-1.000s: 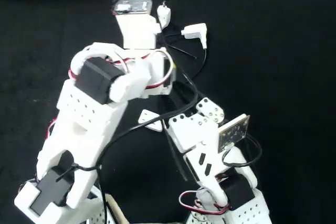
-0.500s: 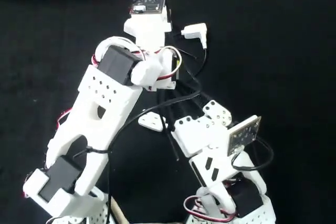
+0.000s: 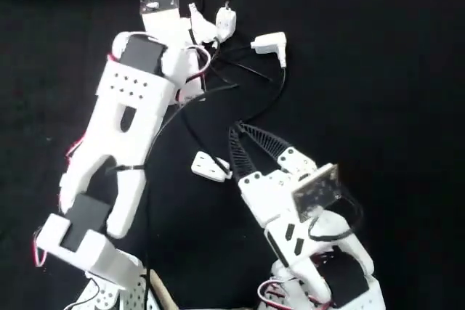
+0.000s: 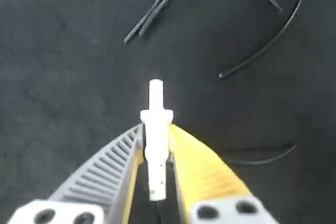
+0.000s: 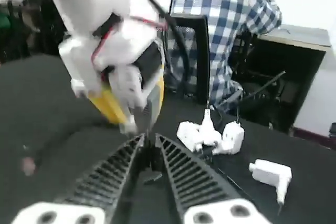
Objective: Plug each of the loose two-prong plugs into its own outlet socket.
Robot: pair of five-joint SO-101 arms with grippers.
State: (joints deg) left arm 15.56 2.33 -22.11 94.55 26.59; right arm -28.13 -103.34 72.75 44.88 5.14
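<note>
Swinging toward the frame's upper left, the left gripper (image 4: 156, 129) stays clamped on a white plug (image 4: 156, 109); the right gripper (image 3: 235, 131) sits closed and empty at centre

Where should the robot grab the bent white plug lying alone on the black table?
Probably the thick body of the bent white plug, coming straight down and pinching across its two long sides. It lies flat on the table, so those sides are free; its cord leaves the bent end, so stay clear of that.
</note>
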